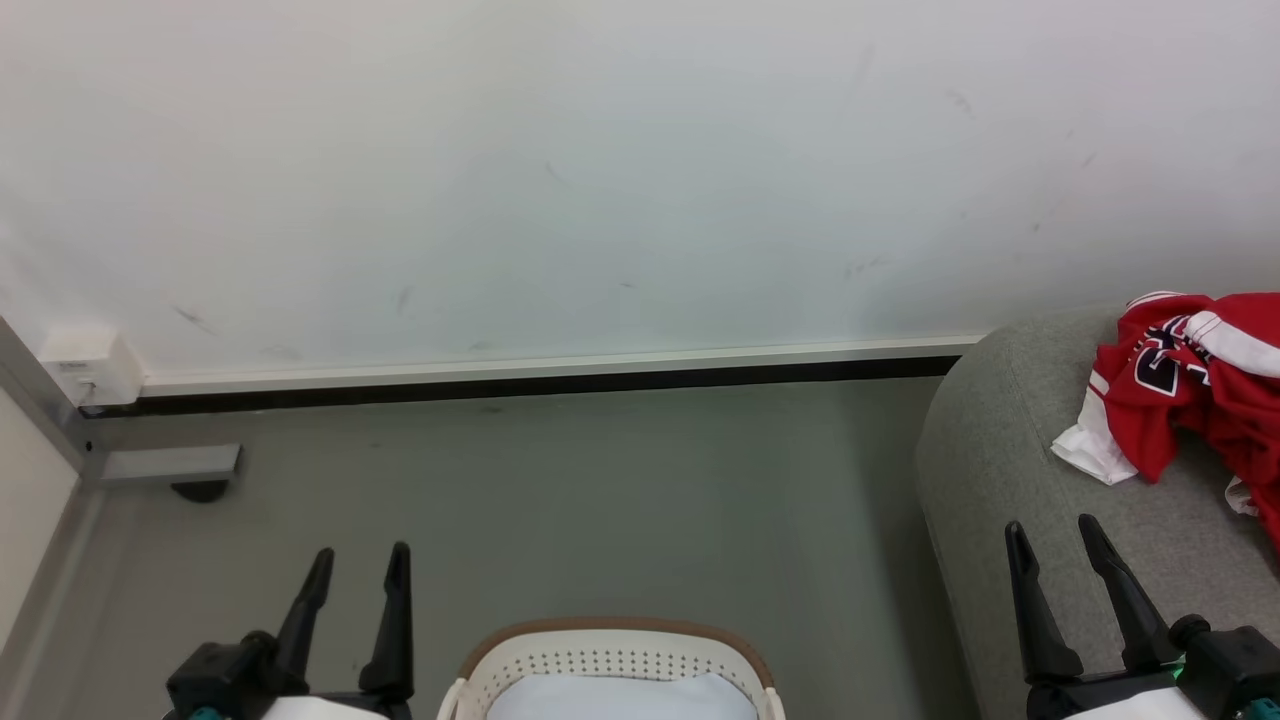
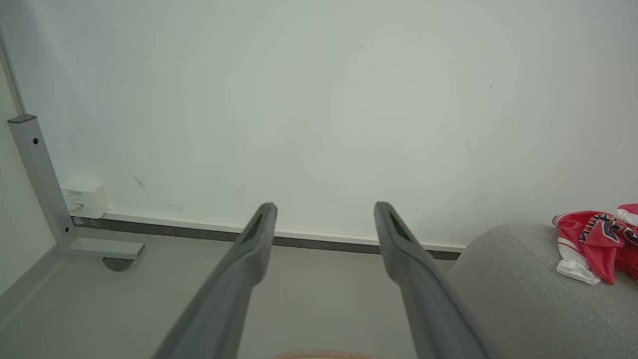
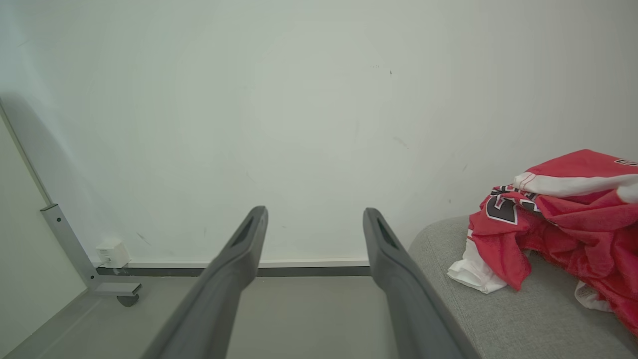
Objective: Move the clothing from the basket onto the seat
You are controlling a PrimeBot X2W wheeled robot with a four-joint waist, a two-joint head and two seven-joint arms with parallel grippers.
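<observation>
The red-and-white clothing (image 1: pixel 1195 385) lies crumpled on the grey seat (image 1: pixel 1000 450) at the right of the head view, with dark lettering showing. It is also on the seat (image 3: pixel 498 319) as a red heap (image 3: pixel 563 219) in the right wrist view, and small at the edge as clothing (image 2: pixel 595 242) in the left wrist view. The white basket (image 1: pixel 610 660) with its tan rim sits at the bottom centre, showing white lining inside. My left gripper (image 1: pixel 360 565) is open beside the basket's left. My right gripper (image 1: pixel 1050 535) is open over the seat's front part, holding nothing.
A pale wall with a white and dark baseboard (image 1: pixel 550 375) runs behind the grey floor (image 1: pixel 550 500). A grey metal frame foot (image 1: pixel 165 465) with a caster and a white wall box (image 1: pixel 90 365) stand at the left.
</observation>
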